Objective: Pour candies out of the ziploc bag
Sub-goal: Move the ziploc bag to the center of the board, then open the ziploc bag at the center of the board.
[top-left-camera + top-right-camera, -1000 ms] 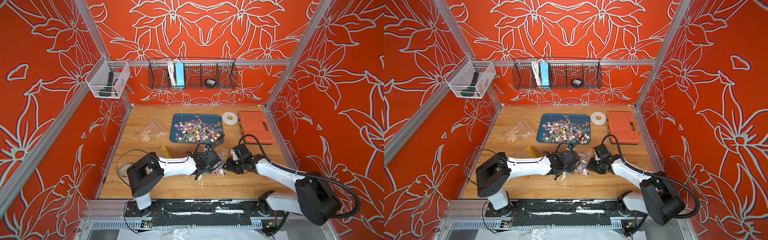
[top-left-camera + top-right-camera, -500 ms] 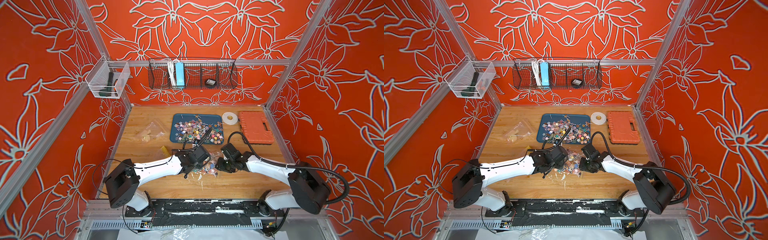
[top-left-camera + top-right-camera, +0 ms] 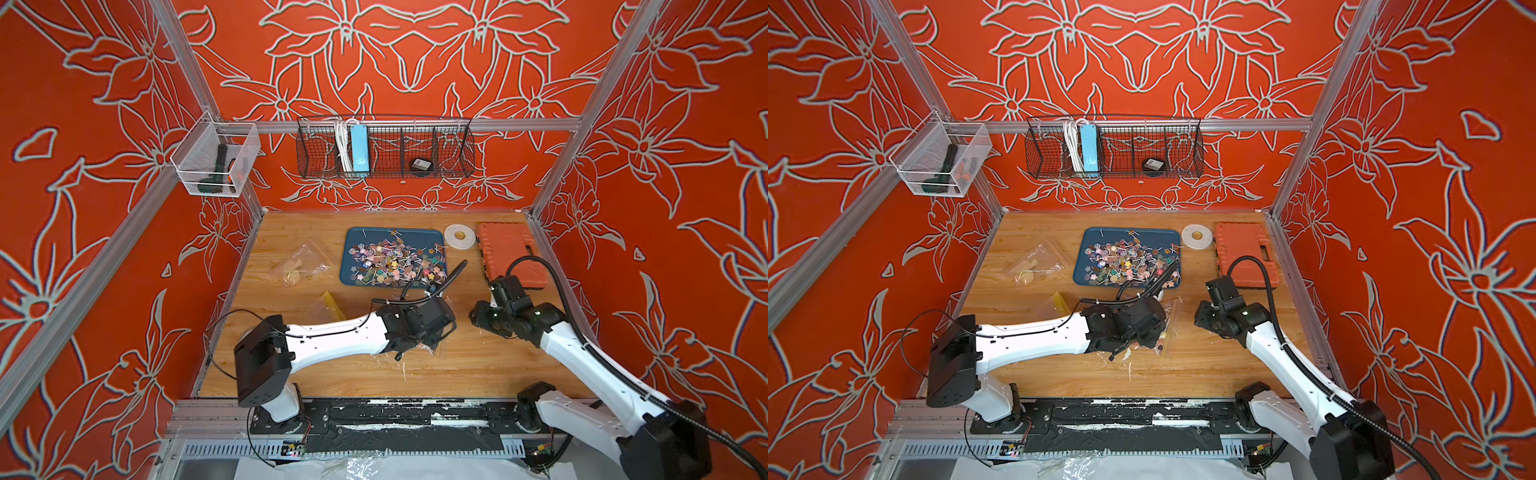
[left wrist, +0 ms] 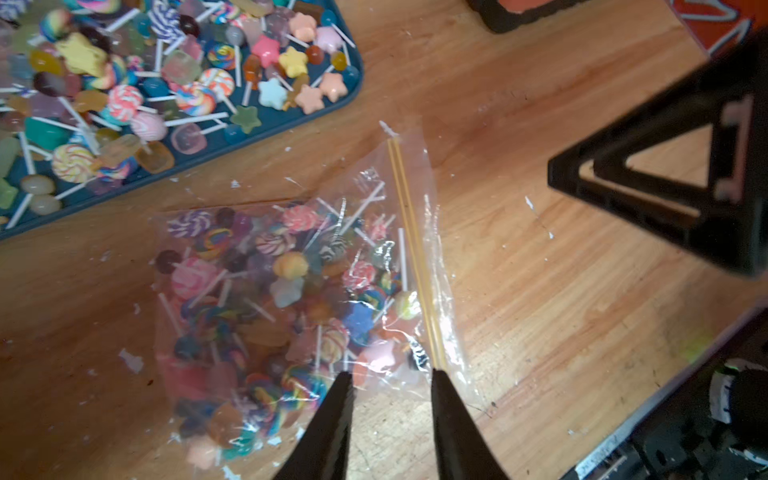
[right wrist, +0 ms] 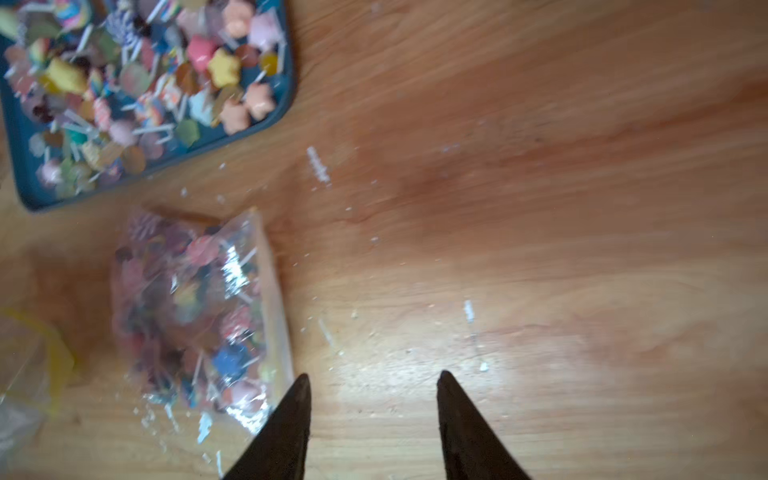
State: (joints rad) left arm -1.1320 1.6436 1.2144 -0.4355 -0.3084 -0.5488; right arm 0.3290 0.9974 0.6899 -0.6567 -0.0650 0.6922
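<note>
While the clear zip bag (image 4: 232,332) lies flat on the table (image 5: 540,208) just beside the blue tray (image 3: 361,237), the candies (image 4: 286,266) fill it up to its yellow zip strip, and more lie loose in the tray. The left gripper (image 4: 390,374) hangs over the bag's zip end, jaws apart with that end in the gap. The right gripper (image 5: 375,374) is over bare wood just beside the bag, jaws apart and empty.
</note>
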